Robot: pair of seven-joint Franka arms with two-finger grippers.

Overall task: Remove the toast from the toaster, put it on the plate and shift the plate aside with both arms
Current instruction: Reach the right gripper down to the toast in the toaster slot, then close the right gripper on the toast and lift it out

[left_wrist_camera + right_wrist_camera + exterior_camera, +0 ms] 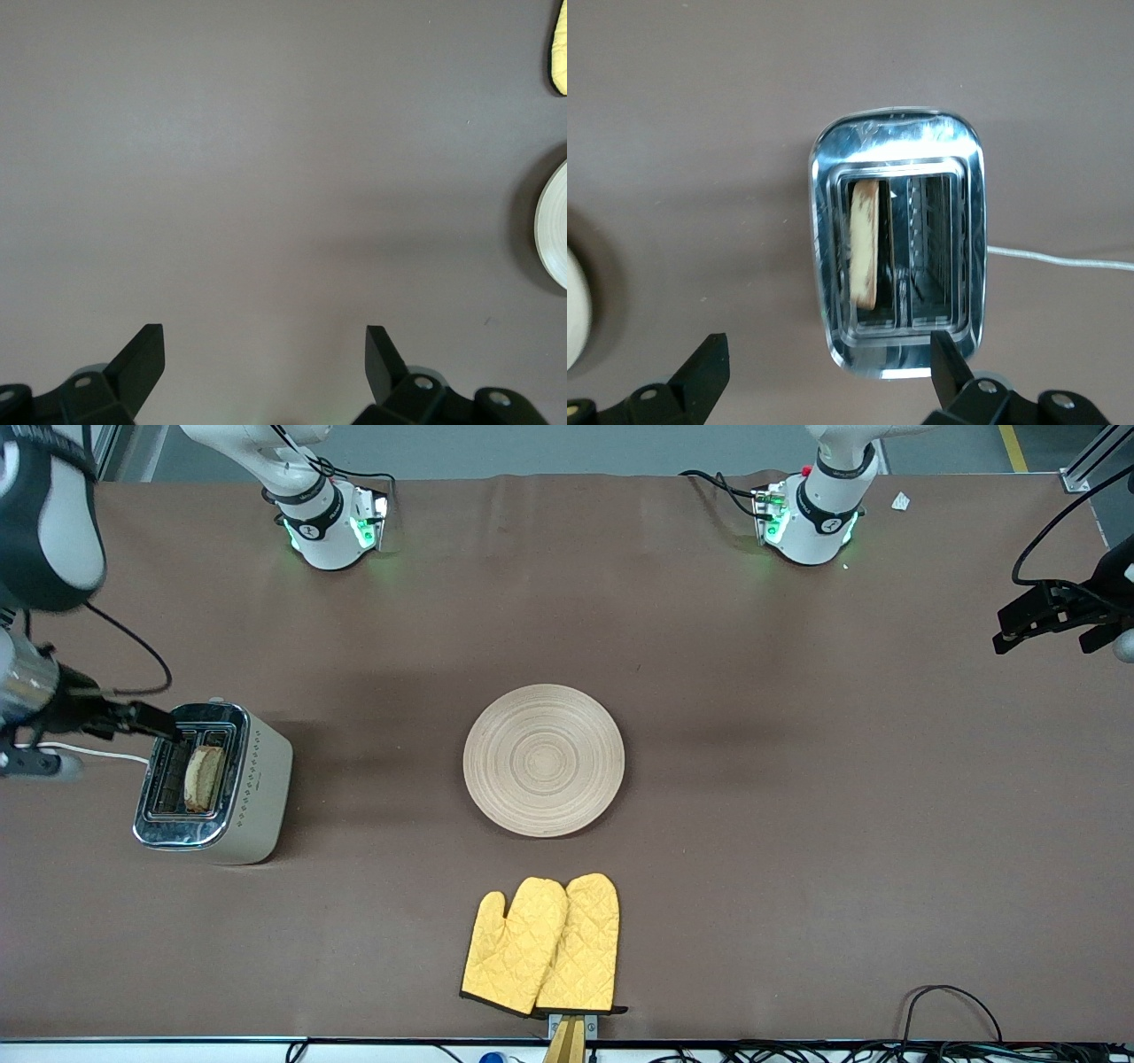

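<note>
The toast stands on edge in one slot of a chrome-topped toaster toward the right arm's end of the table. My right gripper hovers open over the toaster's end with nothing between its fingers. One fingertip hangs over the chrome rim. The round pale wooden plate lies bare at the table's middle. At the left arm's end of the table, my left gripper waits open over bare brown cloth, holding nothing.
Two yellow quilted oven mitts lie nearer to the front camera than the plate, by the table's edge. A white cable runs from the toaster. The second toaster slot holds nothing.
</note>
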